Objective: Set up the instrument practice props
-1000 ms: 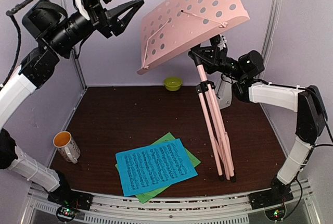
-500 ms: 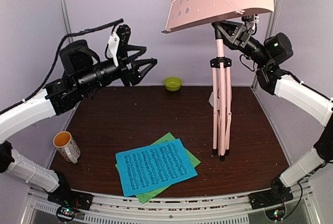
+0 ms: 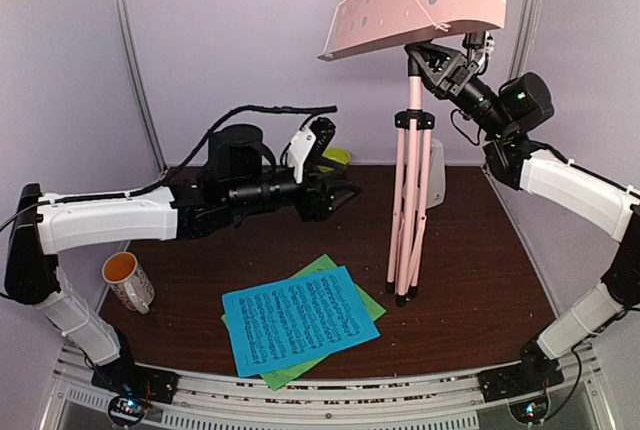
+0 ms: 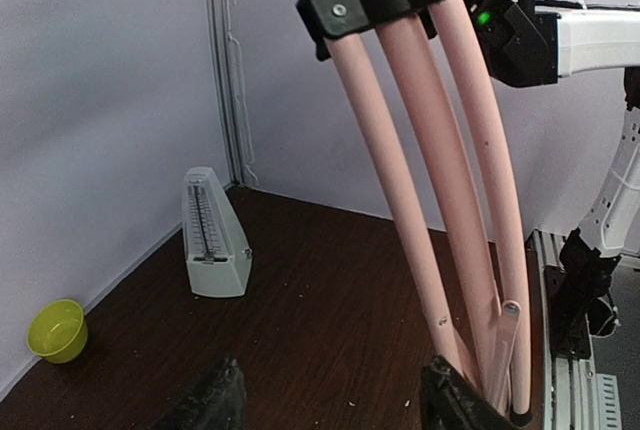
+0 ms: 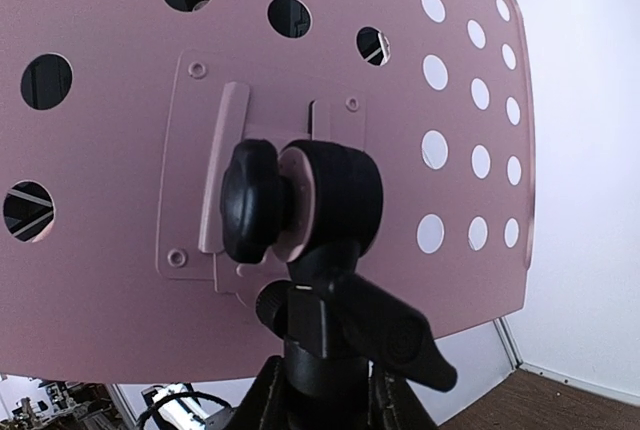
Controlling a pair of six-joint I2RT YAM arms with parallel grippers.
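The pink music stand [image 3: 405, 220] is upright with its three legs folded together, feet on the brown table. My right gripper [image 3: 440, 60] is shut on its black neck [image 5: 320, 350], just under the perforated desk [image 5: 300, 50]. My left gripper [image 3: 335, 195] hovers well above the table, open and empty, just left of the legs [image 4: 430, 180]; its right fingertip [image 4: 455, 400] is close to one leg. The blue music sheet [image 3: 300, 318] lies on the green one [image 3: 370, 302] near the front. The white metronome [image 4: 213, 235] stands at the back wall, behind the stand.
A white mug [image 3: 128, 280] with orange lining sits at the front left. A lime-green bowl [image 4: 57, 330] rests at the back wall, partly hidden by my left gripper in the top view. Purple walls close off the back and both sides.
My left arm has swung down from high at the left to mid-height beside the stand's legs, jaws slightly narrower. The right arm has tipped the stand upright and shifted its desk right.
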